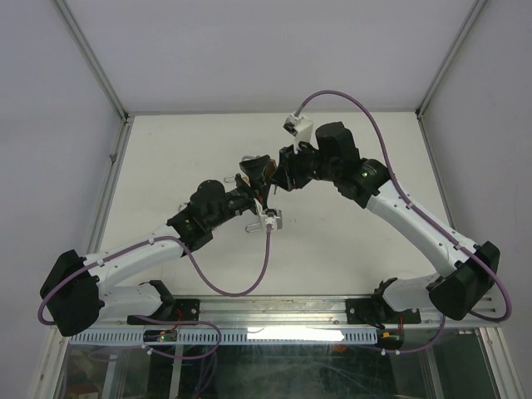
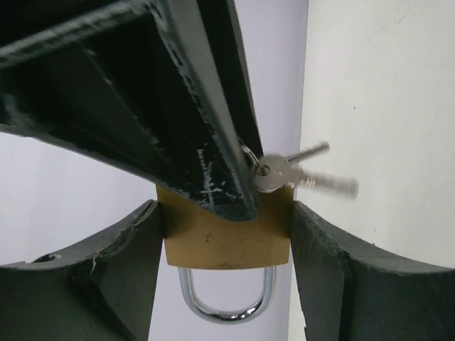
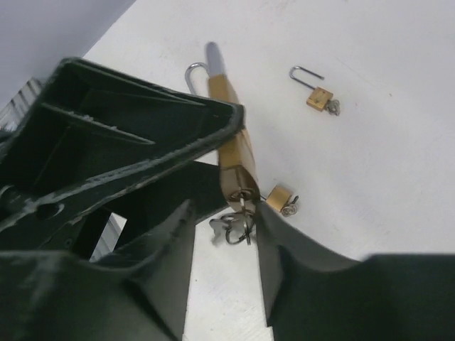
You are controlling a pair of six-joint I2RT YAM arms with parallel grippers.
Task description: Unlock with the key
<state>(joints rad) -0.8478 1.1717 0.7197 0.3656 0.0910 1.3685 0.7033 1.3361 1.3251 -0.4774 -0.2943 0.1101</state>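
A brass padlock with a closed steel shackle is clamped between the two fingers of my left gripper, held up off the table. It also shows in the right wrist view. A key sits in its bottom end, with a ring of spare keys hanging from it; in the left wrist view the spare keys are blurred. My right gripper is open around the key end, its right finger close beside the key. In the top view both grippers meet at the padlock.
Several other padlocks lie on the white table beyond, among them one with a raised shackle, and one with a key in it close by my right finger. Grey walls and metal rails border the table.
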